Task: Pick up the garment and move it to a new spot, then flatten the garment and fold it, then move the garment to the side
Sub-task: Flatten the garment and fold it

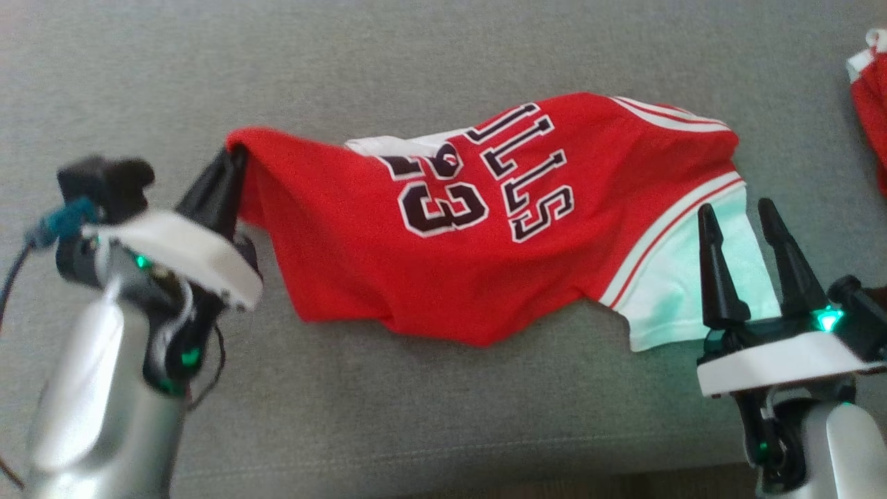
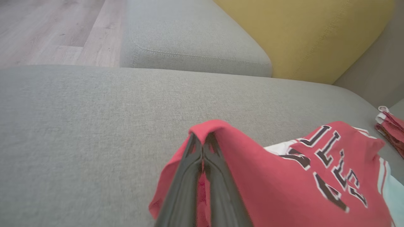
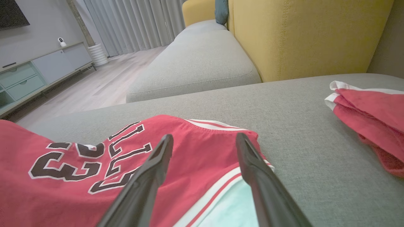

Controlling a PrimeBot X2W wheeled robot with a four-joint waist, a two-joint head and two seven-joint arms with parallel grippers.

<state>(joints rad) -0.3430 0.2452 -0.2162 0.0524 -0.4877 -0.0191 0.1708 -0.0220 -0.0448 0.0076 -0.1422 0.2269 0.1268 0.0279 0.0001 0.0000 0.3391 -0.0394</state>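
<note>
Garment (image 1: 485, 277) corner is held in my left claw (image 1: 232, 166).
Flattening step, I think; my wide right claw (image 1: 736, 206) must take the white hem (image 1: 693, 291).

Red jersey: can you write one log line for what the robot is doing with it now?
left tool: shut on red jersey corner | right tool: open above its white panel | state: unfolded, rumpled on grey sofa
</note>
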